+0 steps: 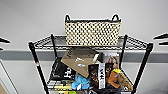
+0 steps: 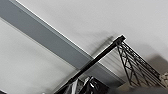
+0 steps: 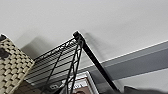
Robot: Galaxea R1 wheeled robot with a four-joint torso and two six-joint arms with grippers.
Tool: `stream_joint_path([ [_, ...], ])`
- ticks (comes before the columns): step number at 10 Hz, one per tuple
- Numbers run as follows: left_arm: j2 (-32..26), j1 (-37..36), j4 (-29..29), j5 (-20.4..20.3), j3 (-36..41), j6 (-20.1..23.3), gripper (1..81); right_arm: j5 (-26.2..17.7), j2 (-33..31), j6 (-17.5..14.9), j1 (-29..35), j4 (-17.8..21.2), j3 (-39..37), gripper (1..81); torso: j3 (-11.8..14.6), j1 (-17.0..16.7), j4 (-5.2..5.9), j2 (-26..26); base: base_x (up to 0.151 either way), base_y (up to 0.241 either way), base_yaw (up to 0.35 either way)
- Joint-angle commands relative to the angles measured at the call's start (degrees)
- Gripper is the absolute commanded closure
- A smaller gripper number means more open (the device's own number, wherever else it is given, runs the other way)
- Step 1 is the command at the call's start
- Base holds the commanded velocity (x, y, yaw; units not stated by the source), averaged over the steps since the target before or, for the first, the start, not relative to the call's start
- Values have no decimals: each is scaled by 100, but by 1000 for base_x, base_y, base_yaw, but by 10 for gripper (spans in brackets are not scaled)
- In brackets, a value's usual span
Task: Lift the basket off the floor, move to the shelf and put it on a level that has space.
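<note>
The woven basket (image 1: 92,33), cream and dark checkered with two dark loop handles, stands upright on the top level (image 1: 135,43) of the black wire shelf (image 1: 37,63), against the white wall. One basket corner appears in the right wrist view (image 3: 11,66) beside a shelf post (image 3: 92,57). My left gripper (image 1: 3,44) sits at the head view's left edge and my right gripper (image 1: 160,40) at its right edge. Both are open, level with the top tier, and well clear of the basket. The left wrist view looks along another corner post (image 2: 100,56).
The tier below is crowded: a brown cardboard sheet (image 1: 78,61), dark packets (image 1: 61,71), a blue toy (image 1: 80,82) and an orange-brown toy (image 1: 119,78). A grey band (image 1: 15,55) runs along the white wall behind the rack.
</note>
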Motion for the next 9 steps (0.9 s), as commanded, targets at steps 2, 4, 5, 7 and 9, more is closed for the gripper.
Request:
stream_joint_path([
  [2, -221, 437, 266, -36, 427, 42, 10, 60, -3, -72, -705, -261, -22, 10, 0, 0, 0, 0, 0, 0, 0],
  [4, -292, 1166, 257, -335, 427, 68, 10, 148, 102, -81, -1356, -252, -172, 10, 0, -5, 0, -2, 0, 0, 0],
  [5, -318, 1596, 239, -624, 436, 77, 10, 280, 120, -81, -1698, -252, -189, 10, 0, -5, 0, -2, 0, 0, 0],
  [7, -266, 2483, 169, -1202, 540, 103, 10, 446, 277, -99, -2340, -252, -373, 10, 0, -5, 0, -2, 0, 0, 0],
  [9, -82, 3337, 186, -1801, 682, 130, 10, 604, 453, -239, -2868, -235, -611, 10, 0, -5, 0, -2, 0, 0, 0],
])
